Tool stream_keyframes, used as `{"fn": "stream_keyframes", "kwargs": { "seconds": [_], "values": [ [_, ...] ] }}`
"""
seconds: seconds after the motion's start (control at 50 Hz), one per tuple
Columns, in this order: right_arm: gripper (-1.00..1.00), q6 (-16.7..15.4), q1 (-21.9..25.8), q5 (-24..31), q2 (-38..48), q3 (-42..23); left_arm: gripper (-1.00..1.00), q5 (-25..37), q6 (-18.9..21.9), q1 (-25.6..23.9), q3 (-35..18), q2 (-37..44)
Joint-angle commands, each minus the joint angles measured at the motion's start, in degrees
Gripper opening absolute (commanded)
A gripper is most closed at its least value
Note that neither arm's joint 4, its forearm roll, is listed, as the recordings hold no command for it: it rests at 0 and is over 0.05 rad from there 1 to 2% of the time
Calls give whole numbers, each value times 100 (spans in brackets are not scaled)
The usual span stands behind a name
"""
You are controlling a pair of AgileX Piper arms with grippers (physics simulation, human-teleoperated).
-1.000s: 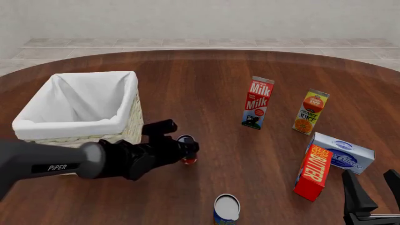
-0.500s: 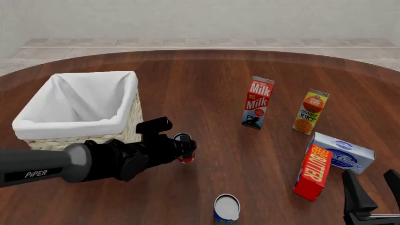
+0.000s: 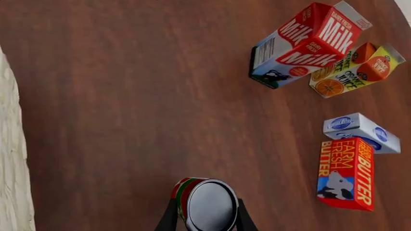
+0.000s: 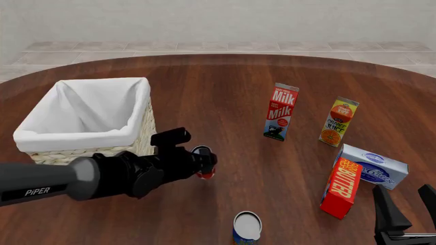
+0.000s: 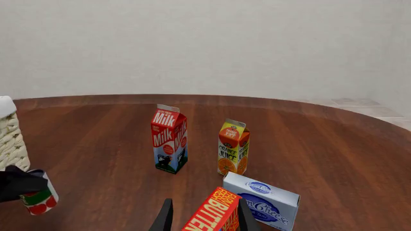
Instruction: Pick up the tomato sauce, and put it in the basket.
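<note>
Wood table [image 4: 225, 81]: dark brown, bare stretch between basket and cartons
Right gripper [image 4: 403, 217]: at the near right edge, fingers apart, holding nothing
Blue-labelled can [image 4: 246, 227]: near edge, apart from the rest
Left gripper [image 4: 204, 162]: fingers clamped on the tomato sauce [image 4: 203, 163], lifted off the table [image 5: 38, 196]
Basket [image 4: 140, 133]: just left of the held can, its rim higher
Milk carton [image 4: 281, 112]: upright, well right
</note>
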Motion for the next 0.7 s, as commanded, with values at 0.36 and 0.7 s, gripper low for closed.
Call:
{"fn": "stream_keyframes", "kwargs": {
  "seconds": [0.36,0.7],
  "values": [
    [100,-1,-18,23,-30,5,-100,473,0,-183,120,-847],
    [100,-1,-19,23,-31,5,-100,838,-134,-386,358,-1650]
  ]
}}
